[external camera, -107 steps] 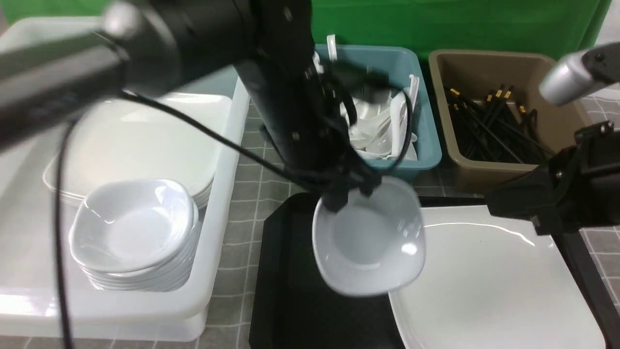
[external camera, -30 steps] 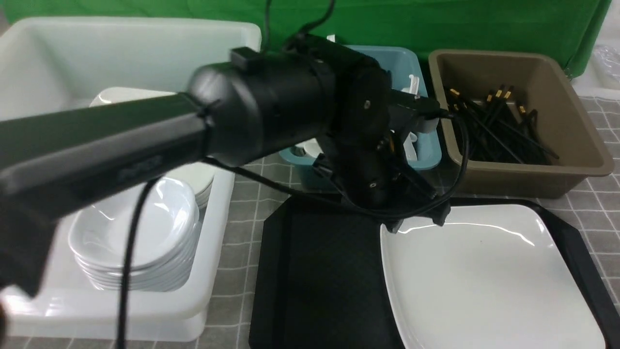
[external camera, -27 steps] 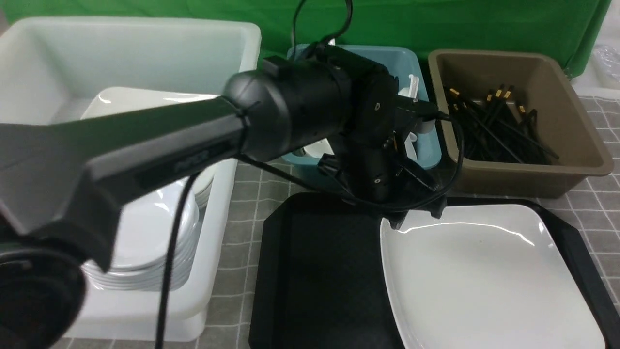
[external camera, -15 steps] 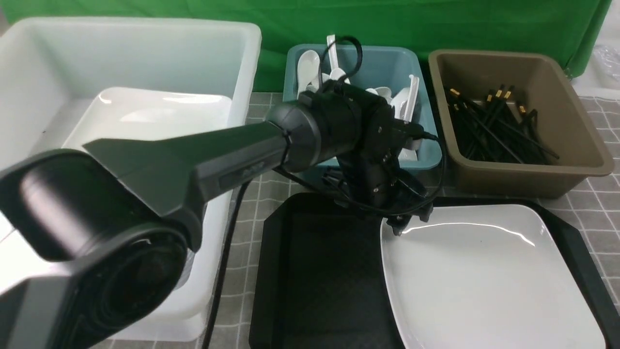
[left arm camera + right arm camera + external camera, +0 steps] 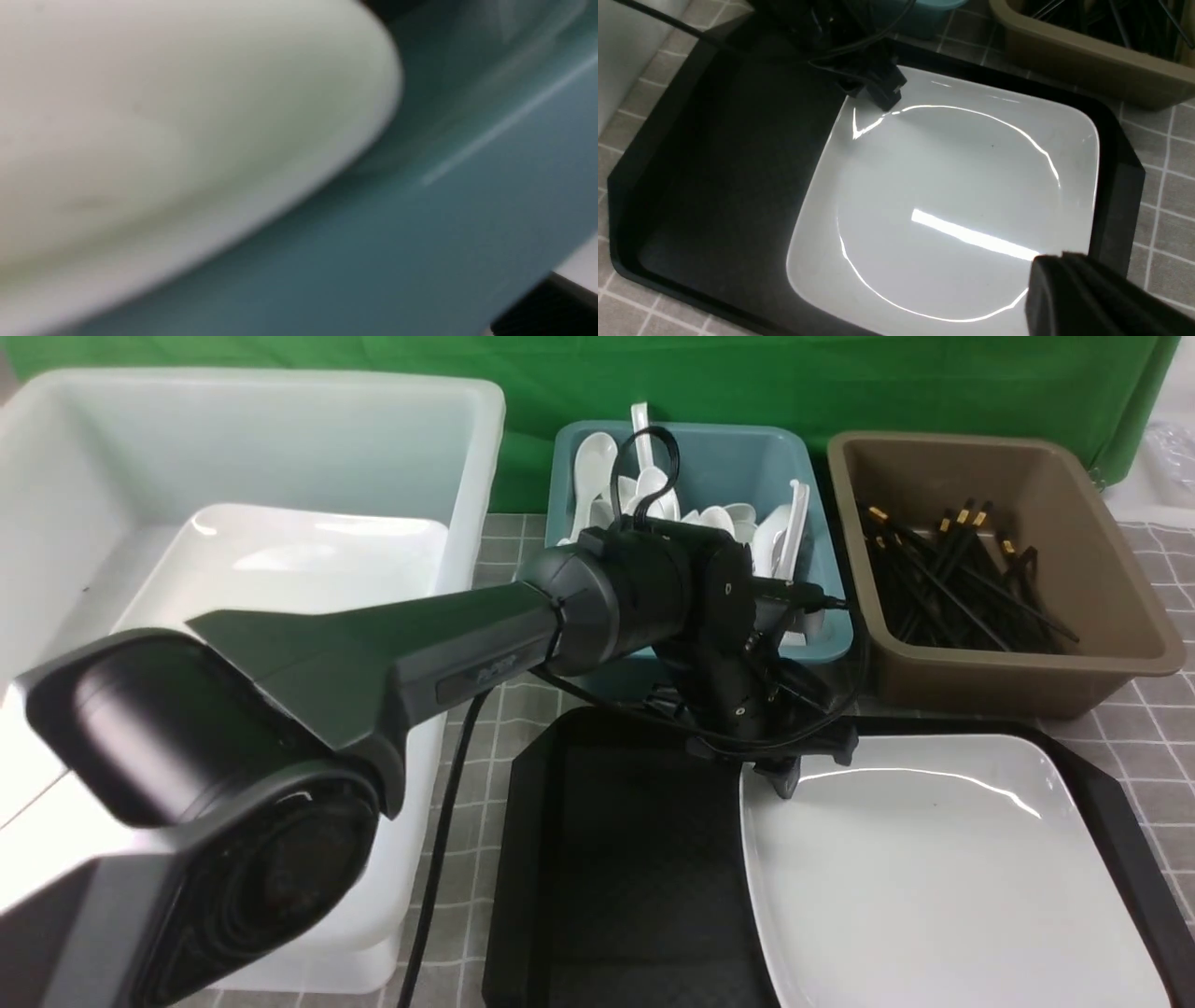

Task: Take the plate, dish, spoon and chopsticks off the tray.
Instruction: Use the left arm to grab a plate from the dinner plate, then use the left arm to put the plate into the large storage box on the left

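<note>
Large rectangular plastic tray [image 5: 616, 877]: matte black all over. On it, a large glossy square plate [image 5: 934, 877]: plain white with bright glare streaks. Behind the tray, a small plastic tub [image 5: 747, 467]: teal, holding glossy white spoons [image 5: 597, 462]. Also behind the tray, a second plastic tub [image 5: 934, 467]: brown, holding thin black chopsticks [image 5: 952, 588] with gold bands. Left of the tray, a big plastic bin [image 5: 261, 439]: white. Under the tray, a cloth [image 5: 1158, 756]: grey with a pale grid. Far behind the tray, a fabric backdrop [image 5: 840, 383]: green. Over the tray, a robot arm [image 5: 448, 644]: black.

White tub [image 5: 280, 439], teal tub [image 5: 747, 453], brown tub [image 5: 980, 686]
</note>
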Action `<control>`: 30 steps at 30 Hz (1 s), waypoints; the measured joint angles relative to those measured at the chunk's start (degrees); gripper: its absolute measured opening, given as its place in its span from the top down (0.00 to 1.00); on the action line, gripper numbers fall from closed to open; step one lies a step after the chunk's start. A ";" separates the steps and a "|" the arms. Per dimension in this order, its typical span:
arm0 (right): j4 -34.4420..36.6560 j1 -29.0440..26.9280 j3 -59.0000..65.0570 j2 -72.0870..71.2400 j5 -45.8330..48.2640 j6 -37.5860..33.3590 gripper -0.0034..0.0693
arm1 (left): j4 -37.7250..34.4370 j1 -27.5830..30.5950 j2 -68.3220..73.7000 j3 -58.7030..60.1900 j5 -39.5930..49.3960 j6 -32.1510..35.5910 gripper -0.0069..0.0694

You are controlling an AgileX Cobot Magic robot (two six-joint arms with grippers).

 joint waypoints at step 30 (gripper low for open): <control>9.79 0.00 -12.65 1.31 0.29 -7.29 0.91 | 3.28 2.22 -31.29 0.46 15.10 2.99 0.87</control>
